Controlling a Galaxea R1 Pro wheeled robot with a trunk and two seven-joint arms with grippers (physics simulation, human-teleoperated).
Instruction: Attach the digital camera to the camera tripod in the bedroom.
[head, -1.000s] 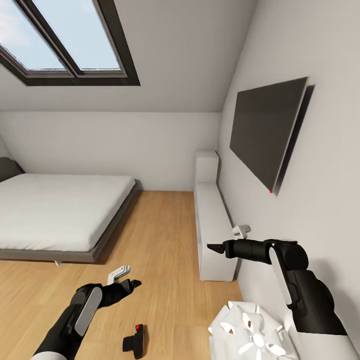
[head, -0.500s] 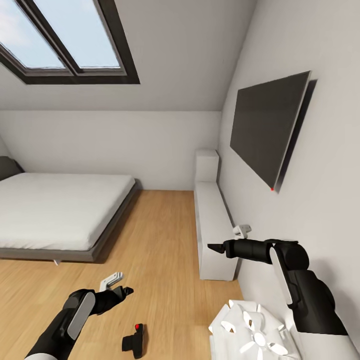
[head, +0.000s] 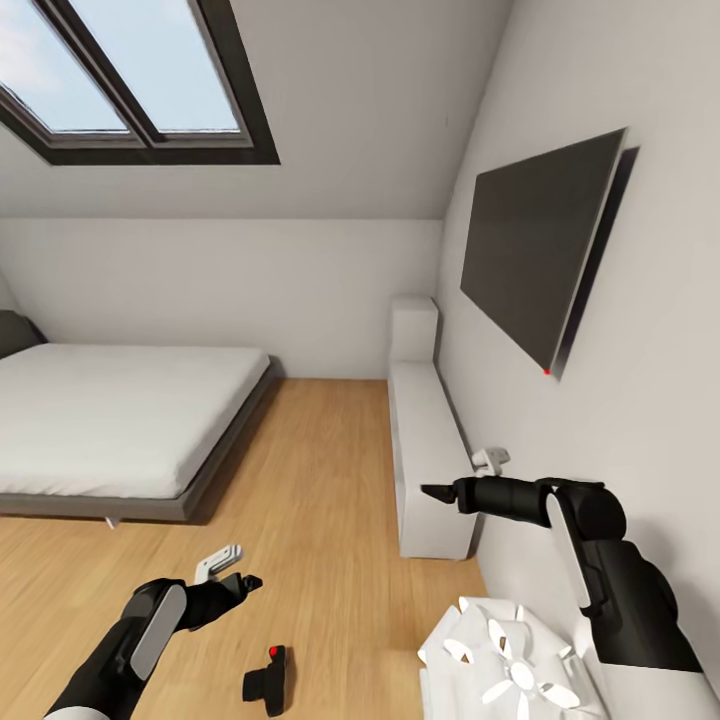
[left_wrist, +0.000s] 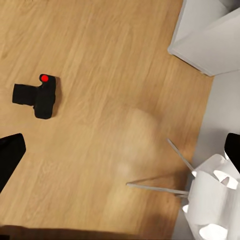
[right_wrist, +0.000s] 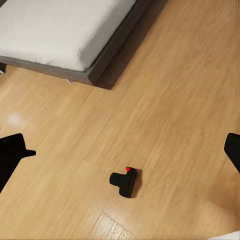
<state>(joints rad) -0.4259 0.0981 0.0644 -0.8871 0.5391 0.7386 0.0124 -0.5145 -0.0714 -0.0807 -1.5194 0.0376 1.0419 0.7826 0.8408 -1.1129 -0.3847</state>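
The digital camera (head: 267, 680) lies on the wood floor (head: 320, 470), below and just to the right of the left end effector (head: 235, 583), which hangs above the planks with nothing between its fingers. In the left wrist view the two dark fingertips sit at opposite edges with bare floor between them, so that end effector is spread wide; the camera (left_wrist: 37, 96) lies off towards one fingertip rather than midway. The right end effector (head: 432, 492) is held out level near the white shelf (head: 425, 440), well apart from the camera, and its fingertips also stand wide apart in its wrist view.

The step in hand looks like the pickup. To do it well, centre the camera between the left fingers first, then descend straight and close across the chunky body (not the protruding lens). The thin metal legs (left_wrist: 165, 186) near the white object (left_wrist: 212, 192) may be the camera tripod, though I cannot tell for sure.
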